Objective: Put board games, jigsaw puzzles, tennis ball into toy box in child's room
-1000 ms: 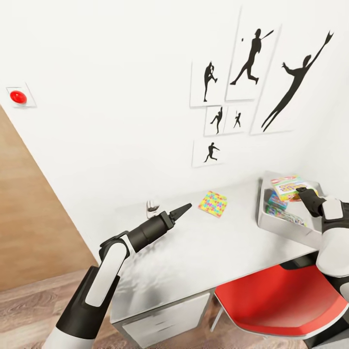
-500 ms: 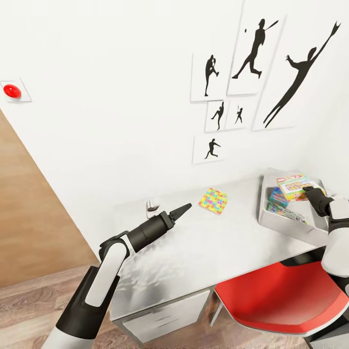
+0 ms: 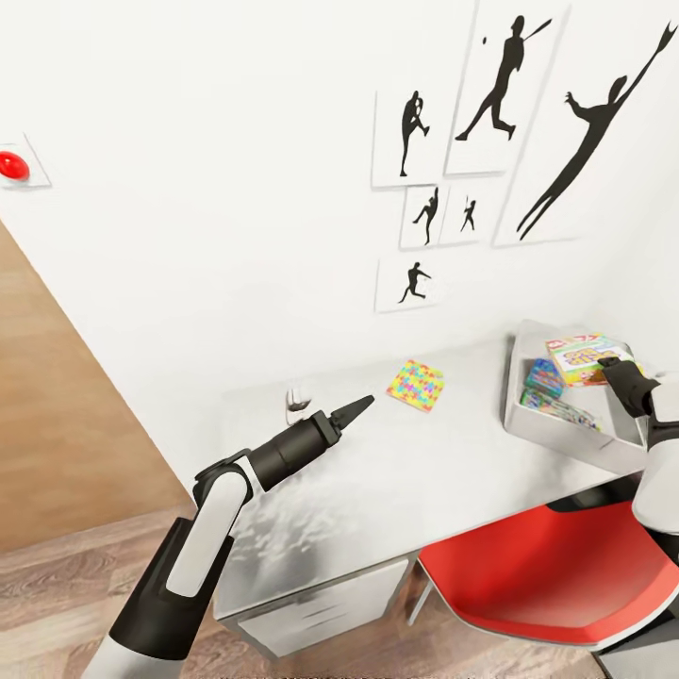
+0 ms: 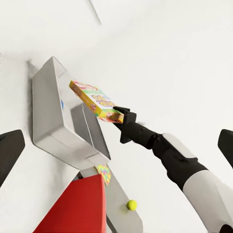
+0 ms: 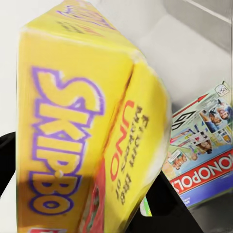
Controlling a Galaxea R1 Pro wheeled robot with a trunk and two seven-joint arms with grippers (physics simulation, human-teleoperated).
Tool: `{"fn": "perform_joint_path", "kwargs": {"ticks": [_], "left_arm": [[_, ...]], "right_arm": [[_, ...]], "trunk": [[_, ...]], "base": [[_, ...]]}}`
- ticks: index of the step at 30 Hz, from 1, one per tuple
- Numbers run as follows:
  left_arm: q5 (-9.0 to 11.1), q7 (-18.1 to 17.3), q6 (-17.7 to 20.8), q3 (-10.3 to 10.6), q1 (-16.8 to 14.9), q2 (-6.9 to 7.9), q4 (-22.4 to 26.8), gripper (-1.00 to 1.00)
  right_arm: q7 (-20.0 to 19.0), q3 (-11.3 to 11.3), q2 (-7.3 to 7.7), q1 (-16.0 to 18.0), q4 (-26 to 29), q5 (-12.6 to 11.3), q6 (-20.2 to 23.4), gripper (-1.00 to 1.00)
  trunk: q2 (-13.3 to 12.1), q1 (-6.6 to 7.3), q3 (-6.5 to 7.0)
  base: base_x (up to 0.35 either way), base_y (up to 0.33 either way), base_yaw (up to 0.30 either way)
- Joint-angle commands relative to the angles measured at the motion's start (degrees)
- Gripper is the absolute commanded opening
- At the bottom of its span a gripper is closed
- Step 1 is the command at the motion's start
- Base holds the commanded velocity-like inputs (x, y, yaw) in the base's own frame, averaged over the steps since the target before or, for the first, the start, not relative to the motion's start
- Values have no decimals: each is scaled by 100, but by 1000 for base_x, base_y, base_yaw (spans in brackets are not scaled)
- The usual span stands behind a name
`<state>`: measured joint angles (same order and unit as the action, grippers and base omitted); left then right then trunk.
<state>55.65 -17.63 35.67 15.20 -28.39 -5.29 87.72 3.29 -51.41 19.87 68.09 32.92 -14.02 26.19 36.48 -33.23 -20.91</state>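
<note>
Skip-Bo box (image 3: 582,358) held over toy box (image 3: 556,436)
Right gripper (image 3: 615,370) clamps the box above the bin — lower it flat beside the Monopoly box (image 5: 204,145) before releasing; left gripper (image 3: 363,405) spread, idle.

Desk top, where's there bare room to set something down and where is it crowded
The desk lies bare between the left gripper and the toy box, in front of the jigsaw puzzle. The toy box is crowded: game boxes fill part of it, and the right gripper holds the Skip-Bo box over it.
</note>
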Motion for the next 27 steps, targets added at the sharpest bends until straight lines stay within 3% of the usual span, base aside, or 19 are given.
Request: {"fn": "perform_joint_path", "kwargs": {"ticks": [1,7,27], "left_arm": [[30,1,37,-6,-7,-4,5,100],[33,3,43,-14,-24,-4,125,100],[37,4,69,8,-65,-18,397,100]], "right_arm": [[23,-9,22,17,6,-79,27,-100],[20,-9,90,54,4,-107,34,-100],[-17,-9,117,64,3,-127,57,-100]], "trunk": [[7,-2,-17],[7,-2,-73],[7,-2,-258]], "base": [[0,0,0],[0,0,0],[0,0,0]]}}
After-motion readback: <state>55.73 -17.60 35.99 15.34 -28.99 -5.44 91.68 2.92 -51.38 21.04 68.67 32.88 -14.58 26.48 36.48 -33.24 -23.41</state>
